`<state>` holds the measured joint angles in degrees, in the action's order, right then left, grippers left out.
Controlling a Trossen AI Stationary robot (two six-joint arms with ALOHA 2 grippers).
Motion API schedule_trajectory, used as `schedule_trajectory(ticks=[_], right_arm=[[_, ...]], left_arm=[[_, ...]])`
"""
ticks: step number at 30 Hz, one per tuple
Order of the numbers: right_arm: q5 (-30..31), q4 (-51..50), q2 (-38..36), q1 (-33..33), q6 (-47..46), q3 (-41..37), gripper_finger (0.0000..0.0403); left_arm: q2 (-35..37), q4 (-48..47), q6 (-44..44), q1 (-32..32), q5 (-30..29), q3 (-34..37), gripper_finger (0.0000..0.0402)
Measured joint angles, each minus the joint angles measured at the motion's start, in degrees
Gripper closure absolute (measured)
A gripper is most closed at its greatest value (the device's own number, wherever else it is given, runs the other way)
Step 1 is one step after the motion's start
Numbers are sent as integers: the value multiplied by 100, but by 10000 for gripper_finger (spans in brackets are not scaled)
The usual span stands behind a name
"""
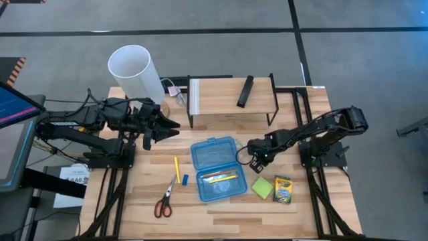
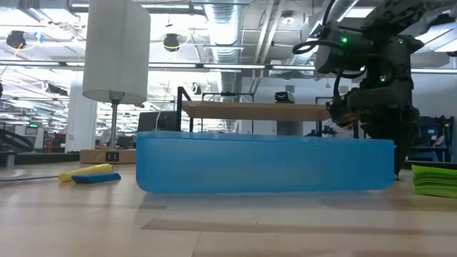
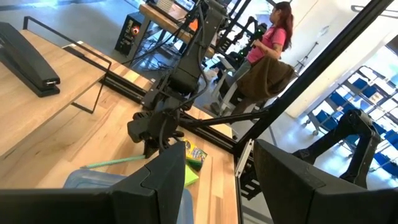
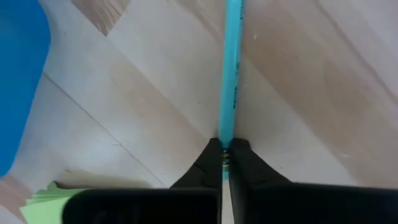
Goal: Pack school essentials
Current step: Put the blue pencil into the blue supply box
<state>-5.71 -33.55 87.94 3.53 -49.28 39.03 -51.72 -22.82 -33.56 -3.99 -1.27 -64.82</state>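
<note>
- Right pincer (image 4: pixel 224 163) was clenched on the pen (image 4: pixel 230 68), just right of the blue case (image 1: pixel 217 167), above the desk (image 1: pixel 221 214).
- Left pincer (image 1: pixel 167 127) sat released near the white cylinder (image 1: pixel 137 70).
- Pencil (image 1: pixel 177 169), eraser (image 1: pixel 185 179), scissors (image 1: pixel 164 199) lay left of the case; sticky notes (image 1: pixel 261 187) and crayon box (image 1: pixel 283 190) lay right of it.

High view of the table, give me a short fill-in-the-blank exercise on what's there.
1. The right gripper is shut on the pale green ____.
2. The red-handled scissors lie ____ the blue plastic pencil case.
3. The slim black bar rests on the wooden ____.
4. The left gripper hovers near the tall white ____.

Missing words: pen; outside; shelf; cylinder
</note>
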Motion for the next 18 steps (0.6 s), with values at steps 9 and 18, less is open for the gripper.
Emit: schedule_trajectory(ticks=[9, 18], right_arm=[[163, -550, -650, -87, -483, -50, 402], [254, -680, -1120, -144, -631, -30, 402]], left_arm=[[0, 2, 74, 0, 0, 0, 226], [0, 6, 118, 0, -1, 0, 226]])
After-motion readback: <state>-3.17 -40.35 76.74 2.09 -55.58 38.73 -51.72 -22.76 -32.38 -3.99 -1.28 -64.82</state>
